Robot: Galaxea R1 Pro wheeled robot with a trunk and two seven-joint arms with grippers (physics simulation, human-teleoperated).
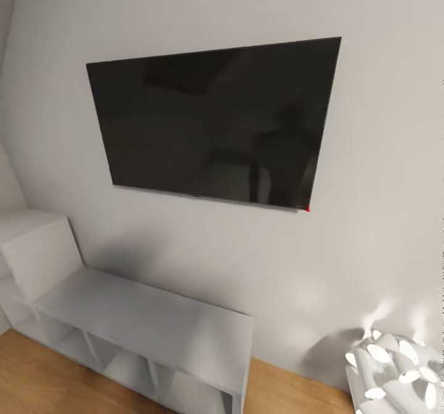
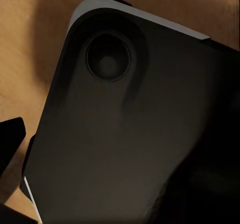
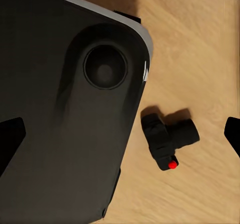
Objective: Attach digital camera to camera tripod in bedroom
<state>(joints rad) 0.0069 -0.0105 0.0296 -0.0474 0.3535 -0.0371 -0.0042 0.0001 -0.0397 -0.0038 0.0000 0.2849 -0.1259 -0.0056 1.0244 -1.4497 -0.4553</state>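
Right gripper (image 3: 122, 131) fingers spread wide above digital camera (image 3: 167, 136) on wood floor (image 3: 200, 49) | left gripper spread: cannot tell | white cube shelves (image 1: 132, 334) empty.

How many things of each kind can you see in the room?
Wall screen: 1
White cube shelves: 1
White lamp: 1
Digital camera on the wood floor: 1
Total: 4

In the right wrist view, the right gripper (image 3: 122, 134) points down over the robot's black base (image 3: 60, 109), its two dark fingertips (image 3: 10, 139) spread wide apart. In the left wrist view, one dark fingertip (image 2: 10, 139) shows beside the base; the left gripper's spread is unclear.
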